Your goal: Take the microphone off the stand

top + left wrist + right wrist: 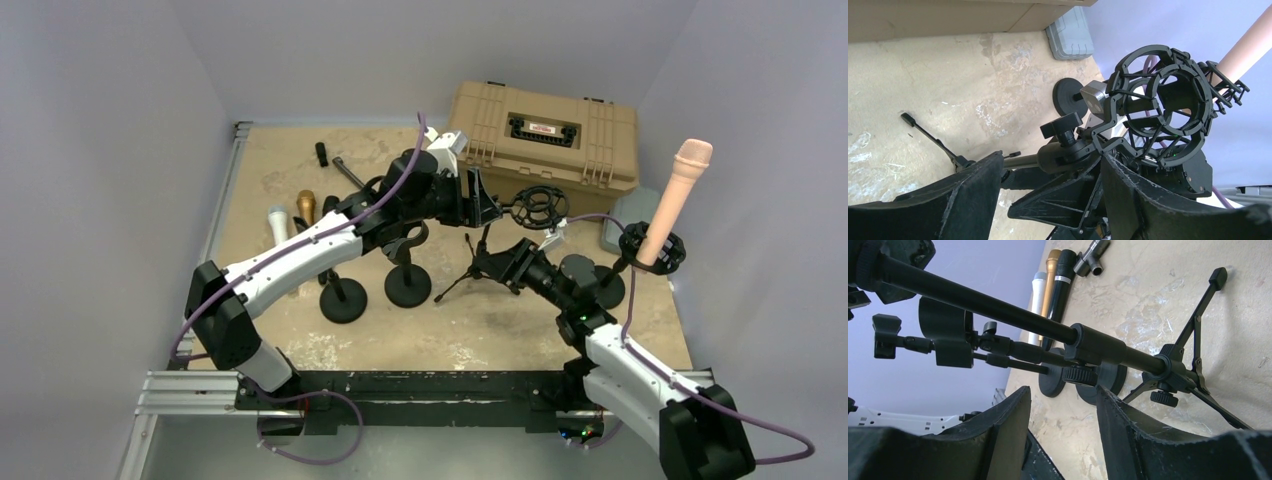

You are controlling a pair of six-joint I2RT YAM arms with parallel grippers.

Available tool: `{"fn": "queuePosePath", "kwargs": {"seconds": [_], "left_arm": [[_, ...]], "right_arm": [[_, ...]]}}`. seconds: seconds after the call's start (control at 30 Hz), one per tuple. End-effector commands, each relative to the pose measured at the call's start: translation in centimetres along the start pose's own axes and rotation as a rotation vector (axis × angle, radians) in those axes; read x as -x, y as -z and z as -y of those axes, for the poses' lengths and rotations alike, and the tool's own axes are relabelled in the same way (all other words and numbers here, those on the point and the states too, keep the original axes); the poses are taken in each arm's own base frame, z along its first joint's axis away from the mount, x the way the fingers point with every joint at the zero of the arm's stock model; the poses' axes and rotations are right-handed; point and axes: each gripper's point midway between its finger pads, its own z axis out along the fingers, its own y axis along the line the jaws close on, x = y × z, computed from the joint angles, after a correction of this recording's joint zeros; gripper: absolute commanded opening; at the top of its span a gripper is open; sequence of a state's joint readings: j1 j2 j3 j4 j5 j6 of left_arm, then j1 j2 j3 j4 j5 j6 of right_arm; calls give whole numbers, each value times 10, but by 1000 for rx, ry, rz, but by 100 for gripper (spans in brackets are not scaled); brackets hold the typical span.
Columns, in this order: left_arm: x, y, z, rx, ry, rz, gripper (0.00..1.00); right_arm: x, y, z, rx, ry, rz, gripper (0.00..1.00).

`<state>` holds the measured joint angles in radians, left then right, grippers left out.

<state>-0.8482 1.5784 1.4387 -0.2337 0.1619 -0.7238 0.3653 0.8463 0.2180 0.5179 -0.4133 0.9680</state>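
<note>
Well, the pink microphone (678, 200) sits in its shock mount (652, 250) at far right, the base half hidden by the right arm. The left gripper (1050, 160) gapes around the empty mount (1158, 100)'s joint. The right gripper (1063, 390) is partly open at the tripod pole (998, 315), contact unclear.

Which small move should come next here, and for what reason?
Probably ease the left gripper past the empty black shock mount toward the pink microphone at the far right. That is the only microphone standing in a mount, the others lie flat on the table, and the left jaws are open and hold nothing.
</note>
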Motion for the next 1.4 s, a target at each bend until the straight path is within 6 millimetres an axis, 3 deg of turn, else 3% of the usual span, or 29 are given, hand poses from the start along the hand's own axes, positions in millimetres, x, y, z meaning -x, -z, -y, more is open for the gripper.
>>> {"fn": "queuePosePath", "kwargs": {"seconds": [0.0,0.17,0.33,0.6,0.87,0.93,1.03,1.07,1.37], "left_arm": [[-3,5,-13,22,5,9,68],[15,28,13,-64,-8,55,83],[32,41,28,-113,13,85,85],[28,42,24,-112,21,84,86],[25,39,19,-98,26,79,86],[26,40,20,-99,23,81,86],[27,41,18,-89,18,87,85],[26,42,17,-84,17,88,85],[25,44,7,-44,15,109,85]], "right_arm": [[7,-1,-14,61,28,22,50],[9,-1,-15,68,10,30,50],[10,-3,-10,53,-10,48,47],[18,-6,-4,8,-13,80,33],[24,-13,1,-34,3,79,32],[24,-14,4,-55,19,71,25],[26,-16,7,-112,80,79,2],[27,-16,10,-146,112,85,0],[33,-13,26,-480,415,153,0]]}}
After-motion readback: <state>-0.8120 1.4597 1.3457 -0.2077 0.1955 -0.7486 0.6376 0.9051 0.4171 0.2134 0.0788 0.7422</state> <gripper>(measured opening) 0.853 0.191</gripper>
